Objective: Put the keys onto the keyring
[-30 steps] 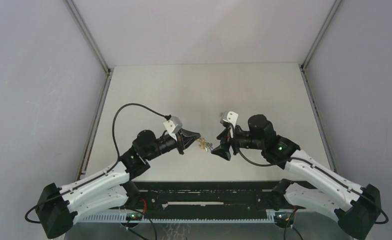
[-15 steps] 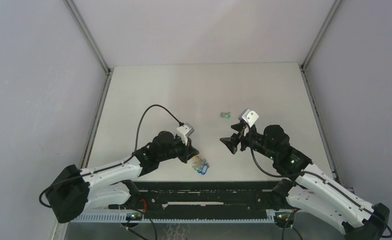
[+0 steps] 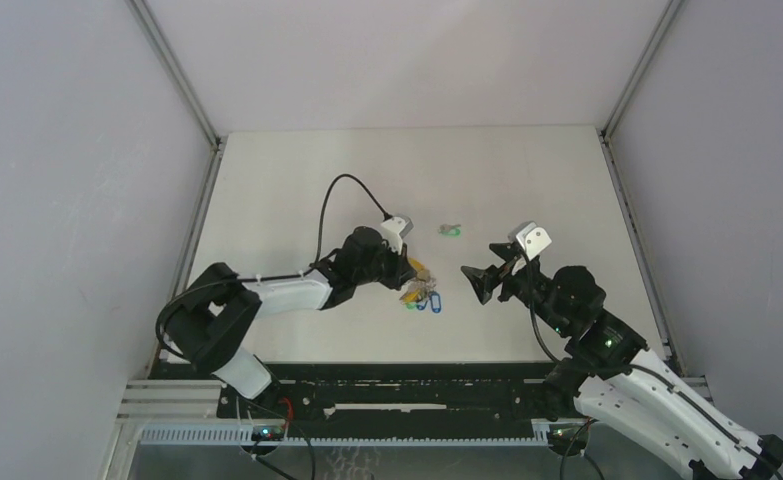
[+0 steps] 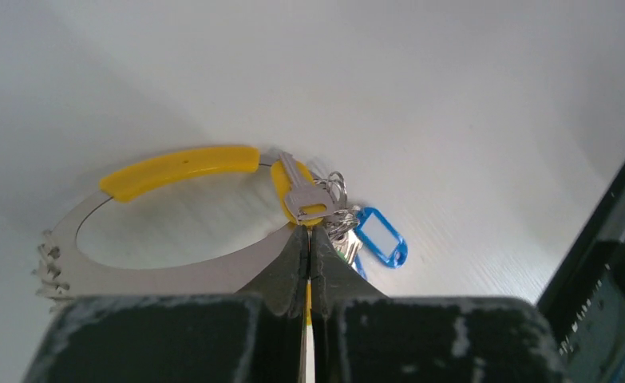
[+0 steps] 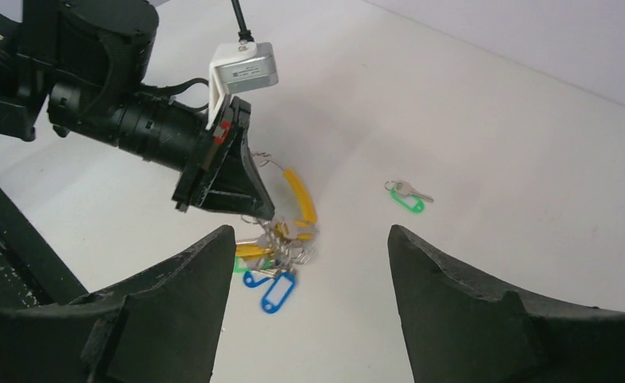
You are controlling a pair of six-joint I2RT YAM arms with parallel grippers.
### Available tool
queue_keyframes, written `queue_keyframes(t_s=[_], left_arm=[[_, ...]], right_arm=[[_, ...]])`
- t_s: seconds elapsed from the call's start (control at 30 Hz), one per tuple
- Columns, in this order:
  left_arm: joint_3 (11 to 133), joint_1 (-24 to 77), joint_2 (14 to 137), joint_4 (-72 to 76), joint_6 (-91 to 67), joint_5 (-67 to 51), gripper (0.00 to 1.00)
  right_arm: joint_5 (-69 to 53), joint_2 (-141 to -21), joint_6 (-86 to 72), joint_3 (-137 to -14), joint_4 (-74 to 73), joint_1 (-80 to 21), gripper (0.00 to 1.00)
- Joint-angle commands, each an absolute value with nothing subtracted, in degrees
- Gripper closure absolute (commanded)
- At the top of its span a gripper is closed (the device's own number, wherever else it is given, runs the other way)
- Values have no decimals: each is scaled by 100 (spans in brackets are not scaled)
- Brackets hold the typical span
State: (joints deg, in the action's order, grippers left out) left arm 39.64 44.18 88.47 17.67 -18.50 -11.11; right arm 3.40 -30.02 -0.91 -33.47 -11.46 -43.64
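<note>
Since a moment ago our left claw (image 3: 408,273) has carried the keyring (image 4: 179,163) farther out, clamped shut on its band, bunched keys (image 5: 270,257) just past the tips, our right claw (image 5: 310,233) gaping empty and facing them, one green key (image 5: 409,197) alone beyond both claws

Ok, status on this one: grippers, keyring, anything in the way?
Left gripper shut on yellow-and-silver keyring loop, blue-tagged keys bunched at it. Right gripper open, empty. Green-tagged silver key loose on table, nothing blocking it.
</note>
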Motion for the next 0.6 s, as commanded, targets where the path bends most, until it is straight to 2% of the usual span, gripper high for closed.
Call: queue_keyframes(t_s=[0.0,0.17,0.23,0.5,0.53,0.57], left_arm=[[4447,4196,9279,2213,-1919,-935,98],[4340,4096,9280,2338,-2028,-915,91],[4159,4098,9067,2381,-2076,-755,82],[3765,4007,7700,1848,-2092,-135,36],[3748,3977,7519,1716,-2102,-45,24],[3745,3922,7361,1559,-2130,53,3]], right_arm=[[700,-2815,-208,-3327,-1297,-4395,29],[820,-2733,-236,-3315,-1368,-4394,29],[843,-2730,-237,-3315,-1380,-4387,29],[990,-2806,-325,-3316,-1318,-4377,25],[1045,-2787,-345,-3320,-1315,-4377,24],[1103,-2768,-360,-3322,-1328,-4377,23]])
